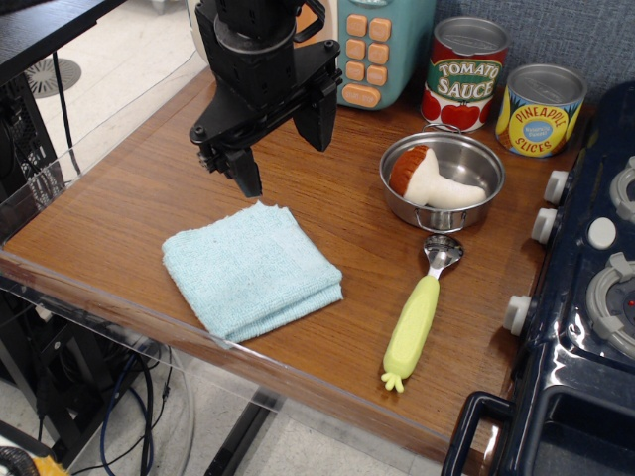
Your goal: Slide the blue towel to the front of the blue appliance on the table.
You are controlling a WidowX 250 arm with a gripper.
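And here we are over the brown wood-grain table (119, 213) with its clear acrylic edge. The black robot gripper (288, 149) hangs up at the 11 o'clock part of the scene, its two dark fingers (243, 169) spread well apart with nothing between them, tips pointing down and clear of the tabletop.

Just below it, toward 7 o'clock of centre, lies the light aqua-blue folded terry towel (248, 266), roughly square, flat on the wood, its near corner close to the acrylic edge. The left fingertip hovers above the towel's far corner, not touching it.

Up at 12 o'clock stands the teal and cream toy microwave with orange buttons (382, 50), partly hidden behind the gripper. The towel sits well apart from it, toward the near edge.

To the right, at 2 o'clock, a red tomato sauce can (464, 74) and beside it a yellow-and-blue pineapple slices can (541, 111). In front of them a round steel bowl (466, 159) holding a toy mushroom with a brown cap (427, 178). At 6 o'clock of the bowl, a steel scoop with a yellow-green handle (417, 317). At 3 o'clock, the dark navy toy stove with white knobs (585, 297).
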